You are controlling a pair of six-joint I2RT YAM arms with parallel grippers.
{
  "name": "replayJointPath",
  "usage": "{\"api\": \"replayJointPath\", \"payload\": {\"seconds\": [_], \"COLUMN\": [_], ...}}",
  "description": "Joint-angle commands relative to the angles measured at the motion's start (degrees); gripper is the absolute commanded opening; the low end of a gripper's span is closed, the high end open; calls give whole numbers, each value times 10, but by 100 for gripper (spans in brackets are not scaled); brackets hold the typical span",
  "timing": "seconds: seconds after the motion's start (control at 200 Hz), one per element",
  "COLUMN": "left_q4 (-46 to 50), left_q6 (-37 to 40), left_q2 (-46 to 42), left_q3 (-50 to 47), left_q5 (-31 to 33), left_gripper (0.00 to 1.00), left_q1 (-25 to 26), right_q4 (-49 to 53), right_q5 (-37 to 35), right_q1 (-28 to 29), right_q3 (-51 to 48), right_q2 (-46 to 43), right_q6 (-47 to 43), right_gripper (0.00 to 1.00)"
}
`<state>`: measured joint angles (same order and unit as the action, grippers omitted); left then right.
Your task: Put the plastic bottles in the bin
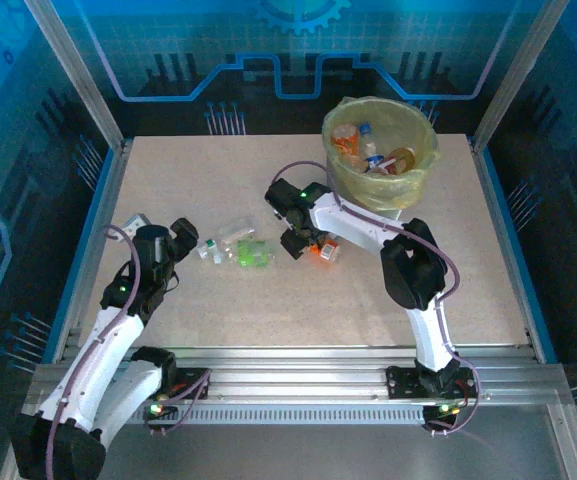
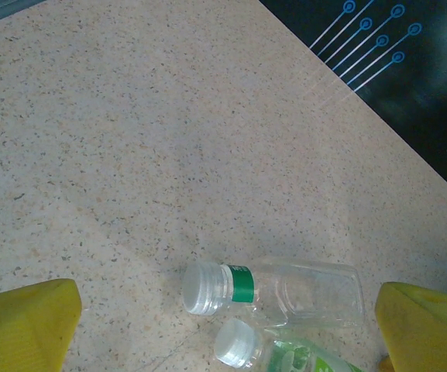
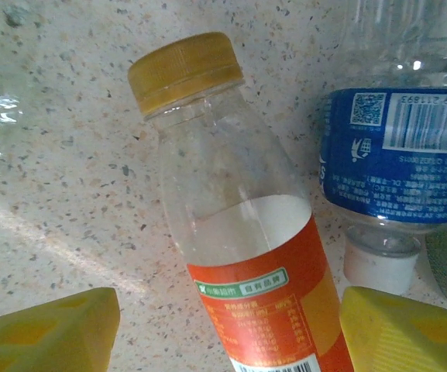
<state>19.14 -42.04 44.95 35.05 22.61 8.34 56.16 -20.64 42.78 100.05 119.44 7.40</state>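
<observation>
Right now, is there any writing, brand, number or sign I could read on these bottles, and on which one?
Little reads clearly enough to quote.
orange-label bottle: green-and-white badge reading 自有品牌 ('own brand'), rows of Chinese print, barcode; the rest blurred.
blue-label bottle: QR code, barcode with digits, white fine print; too small.
green-band bottle: white print on the band; too small.
bin: labels inside too small.

matt, speckled, stone-like tabletop (image 2: 130,116). the orange-label bottle (image 3: 238,232) is clear glossy plastic with a ridged yellow cap (image 3: 184,68). the bin (image 1: 363,195) wears a thin, crinkled translucent plastic bag (image 1: 330,140). the front rail (image 1: 318,362) looks like ribbed bare metal.
</observation>
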Motion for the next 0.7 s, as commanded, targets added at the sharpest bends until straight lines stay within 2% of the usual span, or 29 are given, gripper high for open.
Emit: {"api": "replayJointPath", "payload": {"seconds": [0.0,0.695], "left_q4": [-9,-14], "left_q6": [-7,-6], "left_q2": [2,11], "left_q3": [-7,-7], "left_q5": [-3,-4], "left_gripper": [99,99], "left_q1": [-6,-6], "right_q4": [18,14], "right_q5": [-8,50], "right_q1": [-6,-3], "right_q3": [24,21], "right_q2": [22,62], "right_q6": [-14,9], "right_gripper": [75,73]}}
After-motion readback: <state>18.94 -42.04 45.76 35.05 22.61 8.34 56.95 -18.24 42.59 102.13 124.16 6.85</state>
